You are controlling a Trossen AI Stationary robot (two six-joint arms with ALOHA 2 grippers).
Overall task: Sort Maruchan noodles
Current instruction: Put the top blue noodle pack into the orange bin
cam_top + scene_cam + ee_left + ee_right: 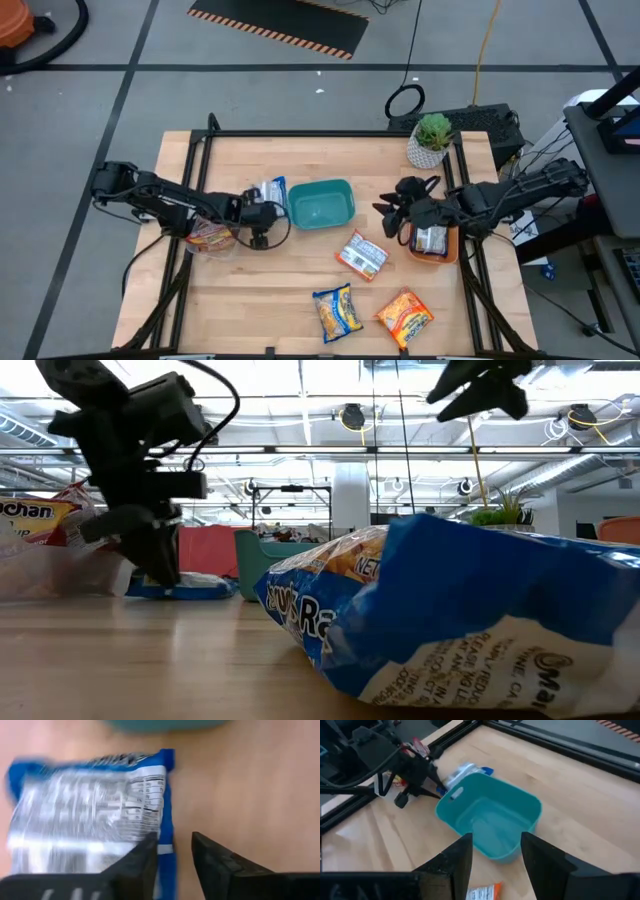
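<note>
Left tool point(262, 238), mid-left of frame, is hovering w/ fingers apart over the blue packet point(90, 810), which is lying flat on the tabletop point(270, 290) just left of the teal bin point(322, 203). Right tool point(492, 862) is moving mid-right, fingers apart, empty. Packet is probably light, crinkly, slippery, w/ brittle noodles inside, so pinching the edge seam is looking safest.
</note>
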